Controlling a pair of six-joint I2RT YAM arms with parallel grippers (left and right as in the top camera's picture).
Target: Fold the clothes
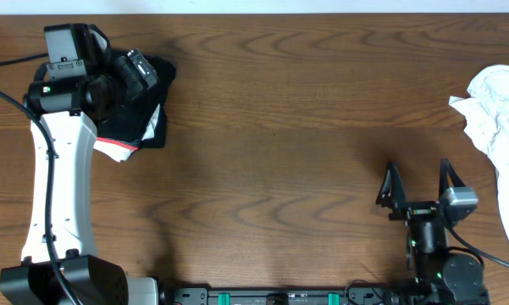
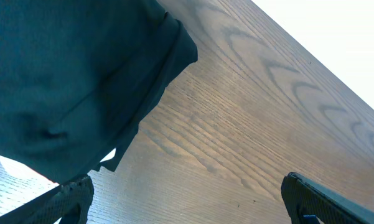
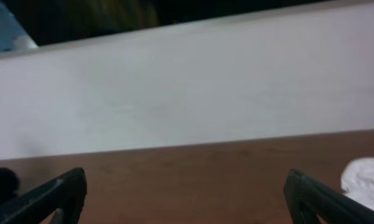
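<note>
A folded dark garment (image 1: 146,123) lies at the back left of the table on top of a white and red item (image 1: 118,150). It fills the upper left of the left wrist view (image 2: 68,74). My left gripper (image 1: 144,72) hovers by its right edge, open and empty, with both fingers spread (image 2: 187,196). A crumpled white garment (image 1: 501,110) lies at the right edge and shows faintly in the right wrist view (image 3: 364,177). My right gripper (image 1: 422,182) moves near the front right, open and empty (image 3: 187,193).
The wooden table (image 1: 279,144) stretches bare between the two piles. A pale wall (image 3: 187,93) stands behind the table's far edge.
</note>
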